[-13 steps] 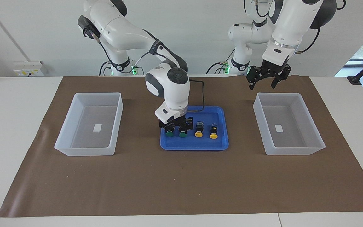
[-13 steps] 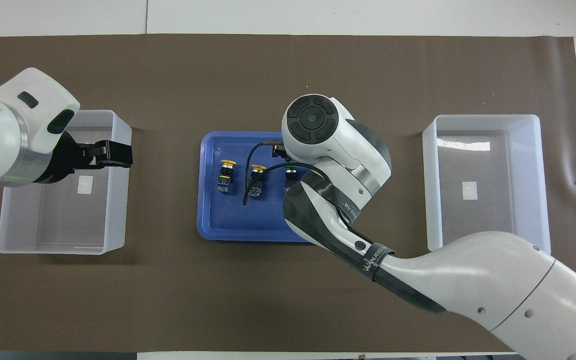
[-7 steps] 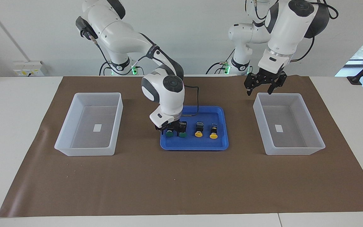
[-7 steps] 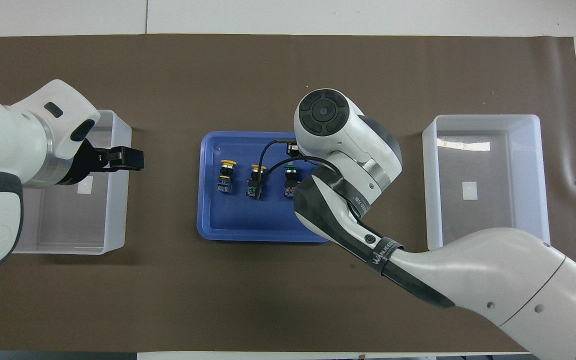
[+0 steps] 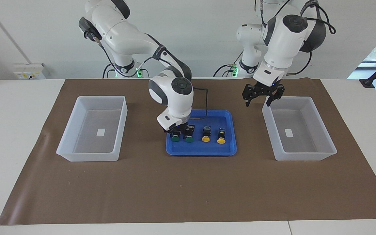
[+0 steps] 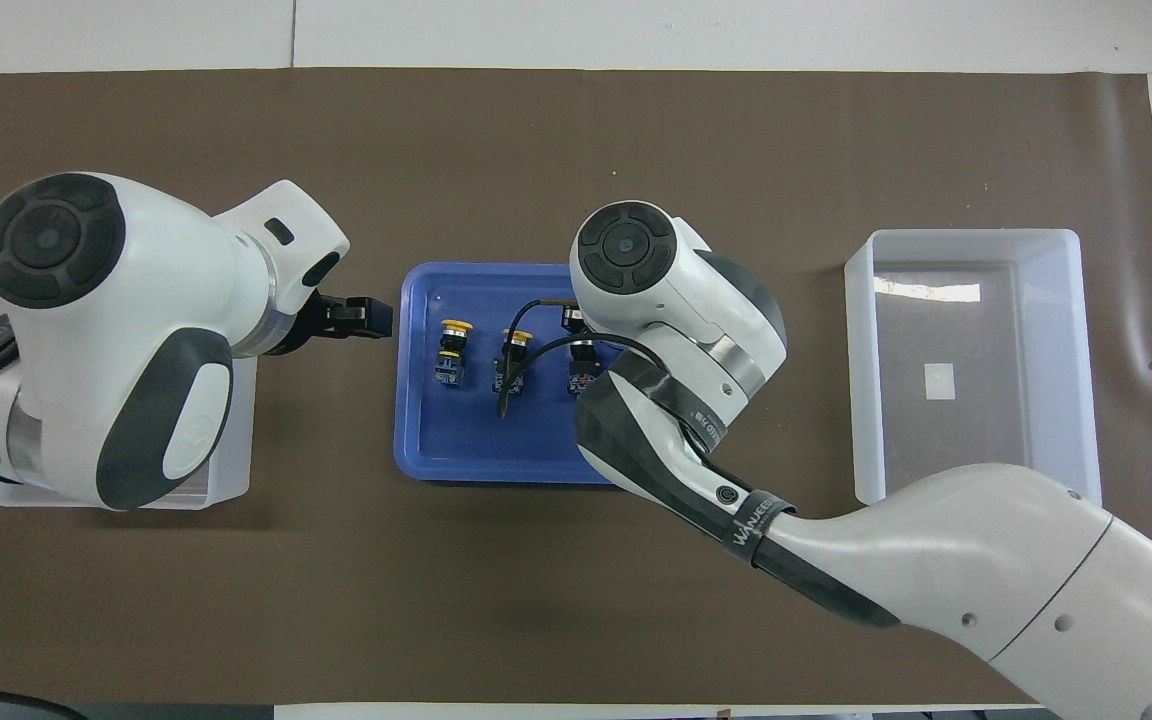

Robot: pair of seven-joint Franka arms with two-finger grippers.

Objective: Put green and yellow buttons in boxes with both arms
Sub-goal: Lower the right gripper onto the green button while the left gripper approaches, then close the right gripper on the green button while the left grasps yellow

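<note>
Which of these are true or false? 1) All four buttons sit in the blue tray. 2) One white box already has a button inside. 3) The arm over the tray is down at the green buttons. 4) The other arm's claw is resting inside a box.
1) True: two green buttons and two yellow buttons are in the blue tray.
2) False: both boxes hold only a small white label.
3) True: the right gripper is low at the green pair.
4) False: the left gripper is raised, open, above the mat between the tray and a box.
</note>
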